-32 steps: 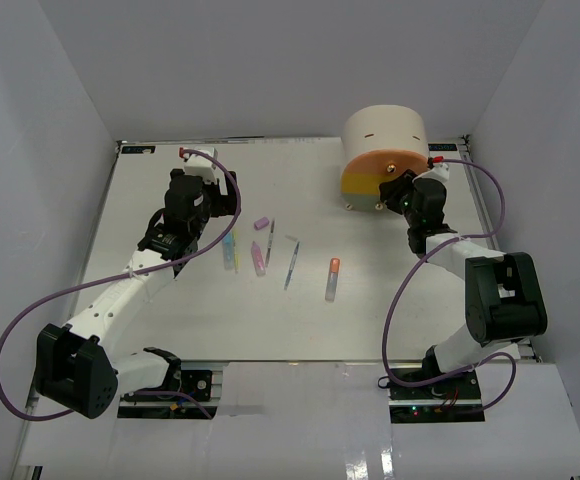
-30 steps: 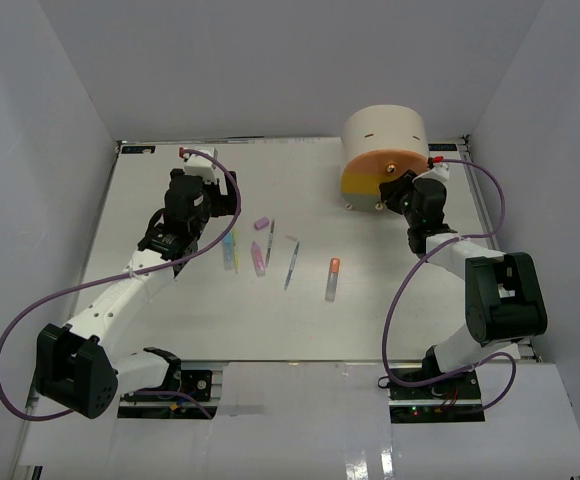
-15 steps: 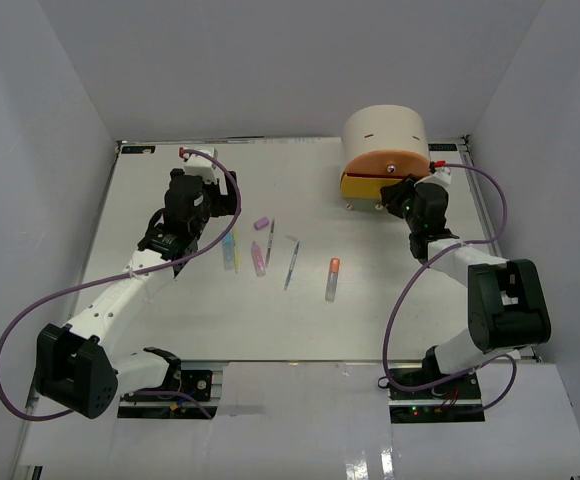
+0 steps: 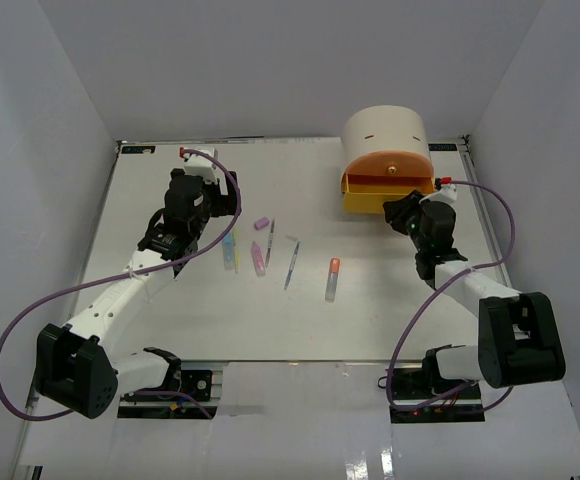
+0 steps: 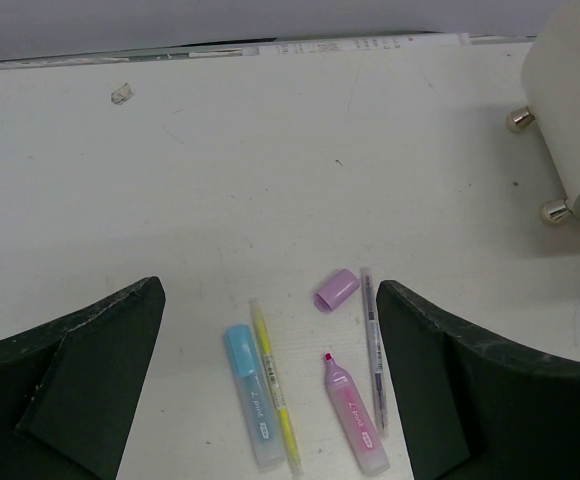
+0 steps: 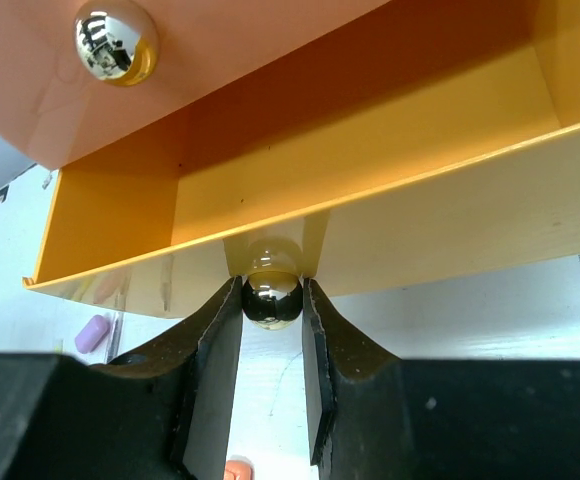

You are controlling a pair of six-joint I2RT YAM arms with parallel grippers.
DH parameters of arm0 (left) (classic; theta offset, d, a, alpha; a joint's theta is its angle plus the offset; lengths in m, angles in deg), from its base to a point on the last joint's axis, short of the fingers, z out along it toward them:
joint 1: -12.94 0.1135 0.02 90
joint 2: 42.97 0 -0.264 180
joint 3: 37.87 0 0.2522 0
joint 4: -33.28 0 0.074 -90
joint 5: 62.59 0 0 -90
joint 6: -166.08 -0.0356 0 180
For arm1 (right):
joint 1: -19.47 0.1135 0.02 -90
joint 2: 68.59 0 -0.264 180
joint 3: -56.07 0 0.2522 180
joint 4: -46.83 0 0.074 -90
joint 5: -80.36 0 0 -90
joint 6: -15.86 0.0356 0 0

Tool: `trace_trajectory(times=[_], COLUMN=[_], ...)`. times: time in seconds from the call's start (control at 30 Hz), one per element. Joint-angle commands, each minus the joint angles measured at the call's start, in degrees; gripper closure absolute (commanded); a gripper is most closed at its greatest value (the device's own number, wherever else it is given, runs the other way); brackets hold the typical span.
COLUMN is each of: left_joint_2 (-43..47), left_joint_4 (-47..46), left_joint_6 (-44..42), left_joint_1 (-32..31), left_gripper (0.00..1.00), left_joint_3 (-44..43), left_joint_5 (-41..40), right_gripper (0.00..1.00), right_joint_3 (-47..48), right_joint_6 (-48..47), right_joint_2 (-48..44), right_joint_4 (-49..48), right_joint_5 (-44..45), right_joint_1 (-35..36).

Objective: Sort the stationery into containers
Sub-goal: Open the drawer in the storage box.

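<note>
The cream organiser (image 4: 385, 128) stands at the back right. Its yellow drawer (image 4: 362, 205) is pulled out under the peach-orange drawer (image 6: 220, 60). My right gripper (image 6: 271, 300) is shut on the yellow drawer's shiny knob (image 6: 271, 298); the drawer (image 6: 370, 150) shows nothing inside. My left gripper (image 5: 270, 295) hangs open above the stationery: a blue marker (image 5: 250, 395), a yellow pen (image 5: 275, 395), a pink uncapped marker (image 5: 355, 415), a purple cap (image 5: 336, 289) and a thin pen (image 5: 372, 350). An orange-capped marker (image 4: 332, 279) and another thin pen (image 4: 291, 262) lie mid-table.
White walls close in the table on three sides. The organiser (image 5: 575, 100) rests on small metal feet (image 5: 555, 211). The right arm's purple cable (image 4: 490, 215) loops beside the organiser. A small clear scrap (image 5: 121, 94) lies at the back of the table.
The right gripper has drawn the yellow drawer out of the organiser toward the near edge, holding its knob. The left arm and the stationery have not moved.
</note>
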Motion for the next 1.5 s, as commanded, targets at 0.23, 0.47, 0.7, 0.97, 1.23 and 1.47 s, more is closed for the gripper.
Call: trace_trajectory(times=[0.23,0.47,0.7,0.97,1.23,1.47], left_joint_2=[1.1,0.6,0.1,-0.3,-0.6,-0.9], left_joint_4=[-0.3,-0.1,0.4,0.5,0.7,0.7], left_joint_6=[0.3,0.6,0.9,1.2,1.3,1.3], left_joint_1=[0.0,0.0,0.0,0.0,0.0,0.0], left_gripper=[0.02,0.02,0.02,0.02,0.02,0.02], left_joint_3=[0.0,-0.2,-0.5,-0.6,-0.6,-0.7], left_joint_5=[0.9,1.3,1.3,1.5,1.7,1.9], right_gripper=[0.89,0.79,0.76,0.70,0.63,0.52], right_joint_3=[-1.8,-2.3,-1.8,-0.7,-0.4,0.3], right_joint_6=[0.7,0.4,0.0,0.7,0.8,-0.4], right_joint_2=[-5.5,-6.3,-5.8,-6.1,-6.7,-8.4], right_joint_4=[3.2,4.2,4.4,5.9,6.6,8.8], right_joint_5=[0.6,0.2,-0.8,0.2,0.9,2.9], right_joint_1=[0.3,0.4,0.9,1.6,1.8,1.8])
